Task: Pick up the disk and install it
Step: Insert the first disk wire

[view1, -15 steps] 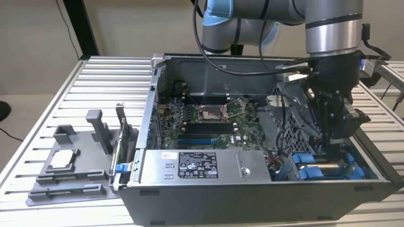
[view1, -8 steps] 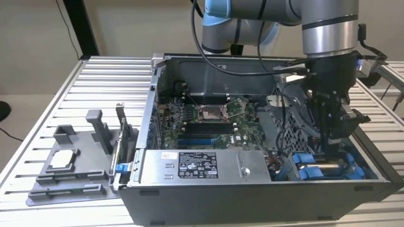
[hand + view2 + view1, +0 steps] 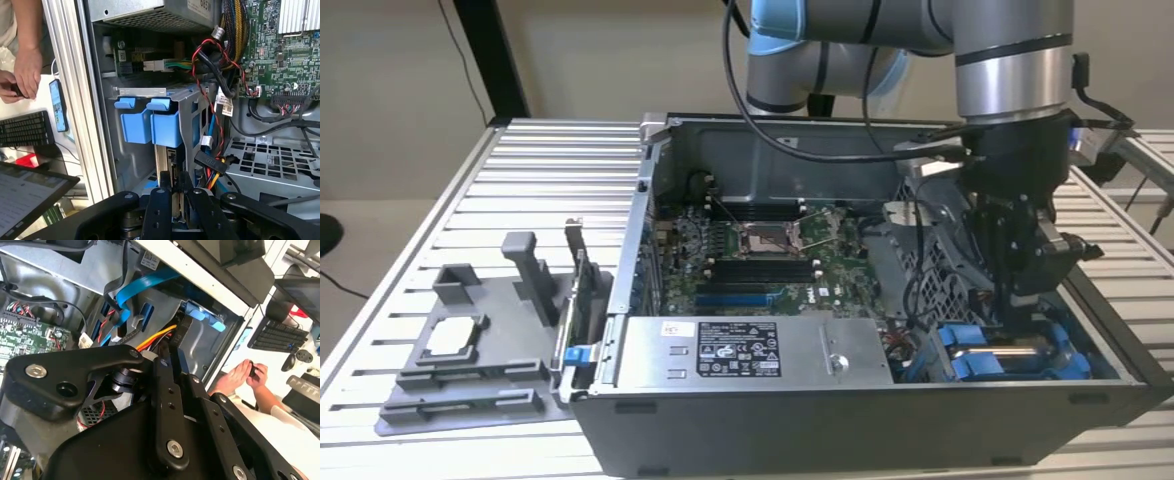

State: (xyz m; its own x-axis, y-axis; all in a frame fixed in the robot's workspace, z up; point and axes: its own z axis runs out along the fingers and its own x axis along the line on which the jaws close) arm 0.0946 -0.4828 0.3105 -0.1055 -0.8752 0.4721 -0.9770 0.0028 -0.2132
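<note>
Disk [image 3: 1014, 358]: low in the bay [image 3: 142, 92] at the near right corner of the case [image 3: 854, 430], between blue frame pieces.
Axis: the disk stands on edge. In the first wrist view its thin silver edge [image 3: 167, 160] runs straight out from the fingertips, down into the bay. Whether that is its long axis I cannot tell.
Fingers [image 3: 162, 200]: drawn close, clamped on the disk's two flat faces. They also show in the second wrist view [image 3: 167, 390].
Gripper [image 3: 1011, 315]: points down into the bay from above, in both wrist views [image 3: 174, 178] [image 3: 176, 356].
Carriers [image 3: 150, 127]: two blue ones side by side, just past the disk's far end.
Cables [image 3: 215, 70]: red and black, just left of the bay in the case.
Board: motherboard [image 3: 747, 240] on the case floor, left of the gripper.
Power supply [image 3: 747, 350]: grey box at the near wall, left of the bay.
Bench [image 3: 547, 160]: carries the case and a grey holder [image 3: 467, 370] at its left, well apart from the gripper.
Person: two hands [image 3: 25, 75] held together outside the case wall, near a keyboard [image 3: 25, 132].
</note>
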